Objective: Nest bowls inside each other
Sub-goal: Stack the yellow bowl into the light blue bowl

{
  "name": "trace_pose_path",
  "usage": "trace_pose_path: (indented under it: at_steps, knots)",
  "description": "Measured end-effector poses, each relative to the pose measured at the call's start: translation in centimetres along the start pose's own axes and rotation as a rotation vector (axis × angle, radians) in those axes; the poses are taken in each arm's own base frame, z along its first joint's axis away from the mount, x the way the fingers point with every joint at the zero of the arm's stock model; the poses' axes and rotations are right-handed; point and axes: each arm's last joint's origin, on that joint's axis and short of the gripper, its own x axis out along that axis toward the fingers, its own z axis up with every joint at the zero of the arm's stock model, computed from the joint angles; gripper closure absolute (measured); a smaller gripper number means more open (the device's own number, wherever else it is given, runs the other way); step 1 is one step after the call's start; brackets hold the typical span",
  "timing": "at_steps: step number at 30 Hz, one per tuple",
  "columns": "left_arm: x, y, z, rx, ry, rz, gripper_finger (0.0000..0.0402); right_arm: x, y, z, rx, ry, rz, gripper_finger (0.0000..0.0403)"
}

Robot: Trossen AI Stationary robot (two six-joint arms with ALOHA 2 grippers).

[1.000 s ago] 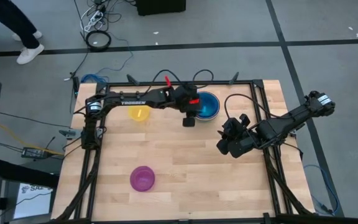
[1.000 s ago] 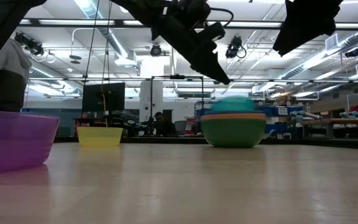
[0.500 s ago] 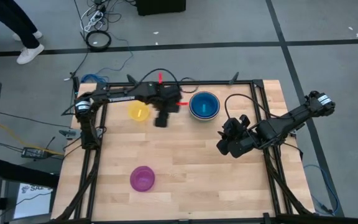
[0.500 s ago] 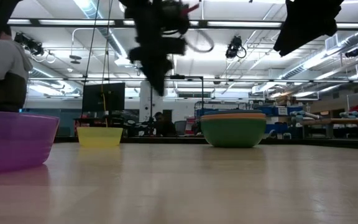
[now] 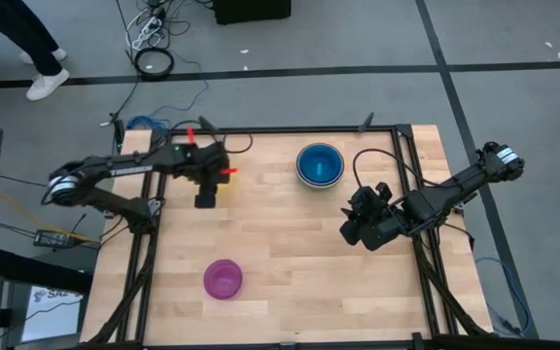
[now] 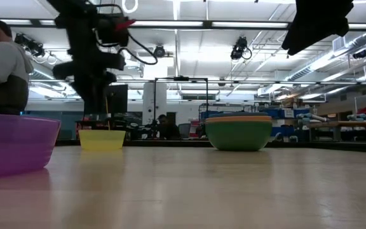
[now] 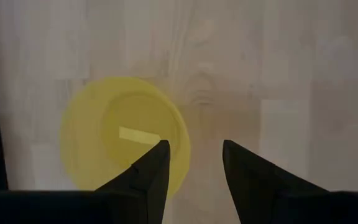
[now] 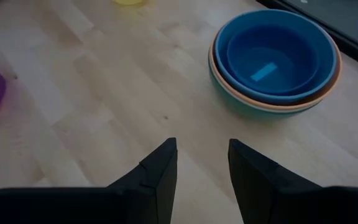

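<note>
yellow bowl [image 7: 124, 134]: round, plain, upright, empty | left claw [image 7: 191, 163]: above it, parted, empty | right claw [image 8: 201, 165]: parted, empty

The left arm bears the brand name TROSSEN. A white sheet [image 5: 45, 303] lying on the floor beyond the table's near left corner carries dark print, but only the first letters, 'SA', are readable. Pale rectangular marks on the floor of the yellow bowl [image 7: 124, 142] and of the blue bowl [image 8: 272, 56] show no readable lettering.
</note>
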Motion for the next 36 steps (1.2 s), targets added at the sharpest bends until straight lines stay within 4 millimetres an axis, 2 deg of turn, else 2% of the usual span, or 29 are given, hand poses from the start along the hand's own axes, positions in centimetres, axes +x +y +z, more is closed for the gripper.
trace_pose_path:
  at_steps: [3, 7, 16, 18, 21, 23, 28, 32, 36]
  knots:
    - [1.0, -0.5, -1.2, -0.009, -0.030, 0.045, 0.0243, 0.1, -0.1, 0.1, 0.005, -0.001, -0.006, 0.0271]
    - [2.4, -0.8, -2.3, -0.022, 0.020, 0.051, 0.0243, 0.4, -0.2, 0.4, 0.003, -0.004, -0.016, 0.0271]
    - [5.5, -0.8, -3.2, -0.118, 0.002, 0.116, 0.0251, 0.6, -0.4, 0.6, -0.008, 0.025, -0.012, 0.0271]
    - [5.8, -0.8, -3.3, -0.136, 0.005, 0.113, 0.0276, 0.6, -0.3, 0.6, -0.008, 0.026, -0.010, 0.0271]
    - [5.8, -0.8, -3.3, -0.164, 0.023, 0.108, 0.0357, 0.6, -0.3, 0.6, -0.006, 0.032, -0.003, 0.0271]
    - [5.7, -0.6, -3.1, -0.183, 0.025, 0.119, 0.0387, 0.6, -0.3, 0.6, -0.006, 0.033, -0.003, 0.0271]
    - [4.0, -0.2, -1.0, -0.192, -0.065, 0.123, 0.0396, 0.6, -0.3, 0.6, -0.006, 0.032, -0.002, 0.0271]
    - [0.7, 0.2, 3.1, -0.147, -0.306, 0.110, 0.0397, 0.6, -0.4, 0.7, -0.001, 0.008, -0.018, 0.0271]
    - [-3.0, 0.6, 7.5, -0.107, -0.564, 0.100, 0.0398, 0.5, -0.5, 0.8, 0.052, -0.097, -0.075, 0.0273]
